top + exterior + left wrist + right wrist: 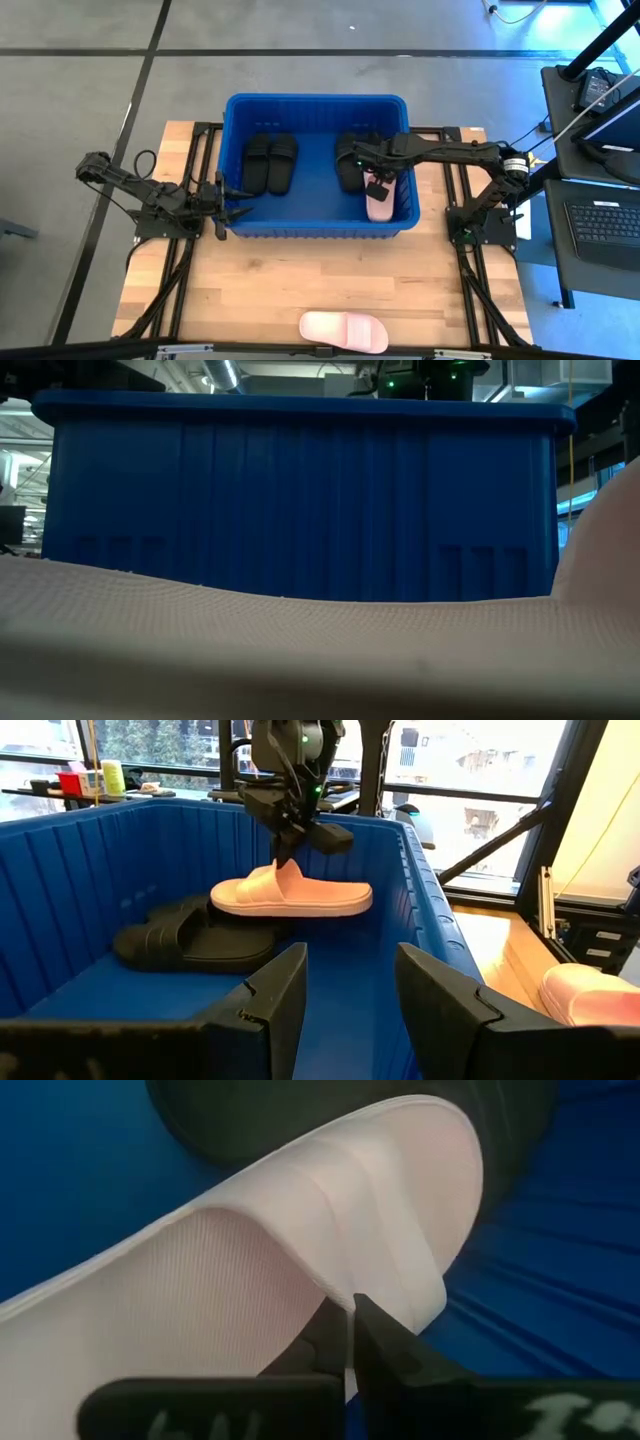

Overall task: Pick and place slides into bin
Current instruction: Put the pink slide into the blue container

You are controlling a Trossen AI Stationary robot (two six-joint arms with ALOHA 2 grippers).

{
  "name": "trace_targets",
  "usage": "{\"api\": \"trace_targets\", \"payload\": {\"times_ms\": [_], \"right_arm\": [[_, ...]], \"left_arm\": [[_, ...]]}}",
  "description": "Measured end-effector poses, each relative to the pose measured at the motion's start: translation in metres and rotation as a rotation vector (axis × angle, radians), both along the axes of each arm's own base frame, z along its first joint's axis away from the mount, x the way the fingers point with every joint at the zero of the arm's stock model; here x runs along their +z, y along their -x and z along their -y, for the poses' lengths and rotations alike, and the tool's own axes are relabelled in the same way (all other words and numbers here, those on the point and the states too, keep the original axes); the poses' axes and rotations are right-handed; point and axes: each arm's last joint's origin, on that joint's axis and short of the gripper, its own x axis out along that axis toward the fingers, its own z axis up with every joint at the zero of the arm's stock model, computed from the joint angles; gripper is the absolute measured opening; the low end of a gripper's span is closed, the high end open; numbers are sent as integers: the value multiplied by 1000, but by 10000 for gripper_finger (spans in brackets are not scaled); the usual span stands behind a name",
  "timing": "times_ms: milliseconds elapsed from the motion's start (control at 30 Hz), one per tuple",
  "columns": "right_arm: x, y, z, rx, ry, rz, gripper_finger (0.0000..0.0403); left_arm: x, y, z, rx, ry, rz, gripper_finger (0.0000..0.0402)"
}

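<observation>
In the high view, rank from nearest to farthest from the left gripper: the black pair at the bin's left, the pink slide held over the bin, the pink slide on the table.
From the left gripper:
1. black pair, bin's left part.
2. held pink slide, bin's right part.
3. pink slide on the table, near front edge.

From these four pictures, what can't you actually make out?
- Low view: the bin's inside is hidden by its own blue wall, and a blurred pink slide fills the foreground.
- High view: the black slides on the bin's right are partly covered by the right arm.
- Right wrist view: the held pink slide blocks about half the view.
- Left wrist view: the table slide is cut off by the edge.
</observation>
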Motion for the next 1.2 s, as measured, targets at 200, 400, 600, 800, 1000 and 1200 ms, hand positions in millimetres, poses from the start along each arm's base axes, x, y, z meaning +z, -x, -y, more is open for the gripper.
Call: {"api": "trace_targets", "payload": {"times_ms": [200,400,600,800,1000,1200], "right_arm": [[0,0,0,-2,1,4,10],[0,-2,1,0,1,22,10],[-20,0,0,30,-4,6,12],[-38,3,-3,66,-10,-4,12],[-39,5,-2,78,-16,-19,29],[-39,6,-2,100,-15,-42,60]], "left_arm": [[0,0,0,0,3,1,148],[0,0,0,0,3,1,148],[0,0,0,1,3,1,148],[0,0,0,1,7,2,148],[0,0,0,0,8,5,147],[0,0,0,0,9,6,147]]}}
